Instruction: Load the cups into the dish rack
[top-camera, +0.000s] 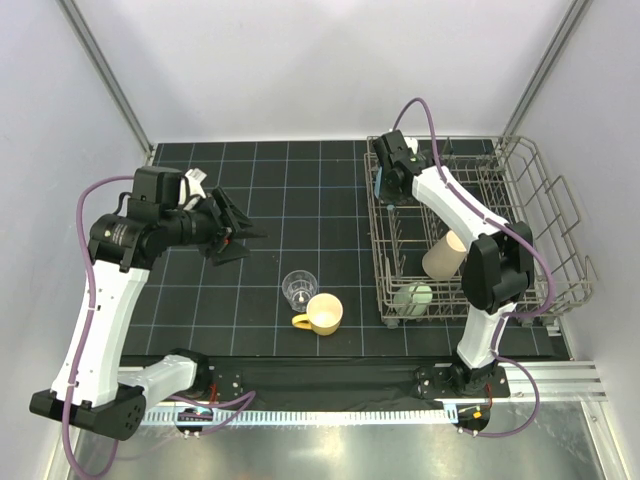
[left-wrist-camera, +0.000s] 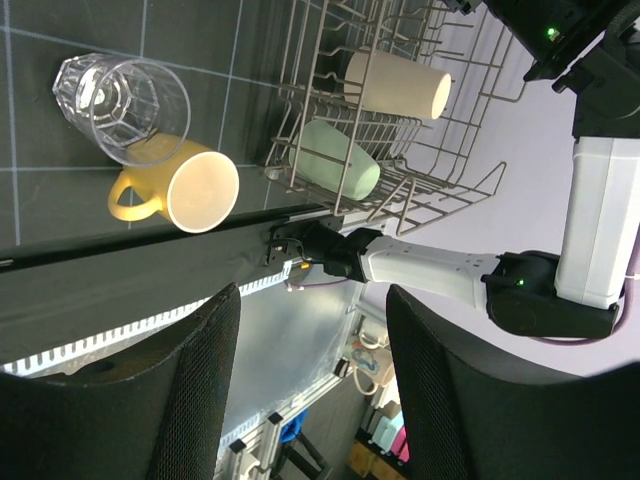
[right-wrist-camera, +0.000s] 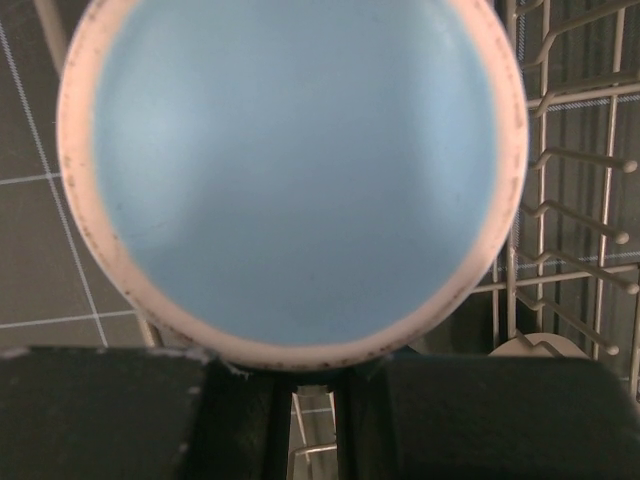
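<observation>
The bench (top-camera: 300, 200), covered by a dark gridded mat, carries everything. The dish rack (top-camera: 560, 200) stands on its right side, within the right arm's reach, which looks like the reason that arm does the loading. The right tool (top-camera: 392, 165) hangs over the rack's far left corner, clamped on the wall of the light blue cup (right-wrist-camera: 290, 170). The cup's round face fills the wrist view above the tines, a hold that seems meant to let it come down between them. The left tool (left-wrist-camera: 310, 380) hovers above the mat, well apart from the rack. Its jaws stand apart with nothing between them, probably ready for one of the loose cups. The tan tumbler (top-camera: 443, 256) and the pale green cup (top-camera: 415, 297) lie on their sides inside the rack at its near end, wedged among the wires. The yellow mug (top-camera: 322, 314) stands on the bench with the clear glass (top-camera: 299, 288) upright just beside it, both not yet loaded.
</observation>
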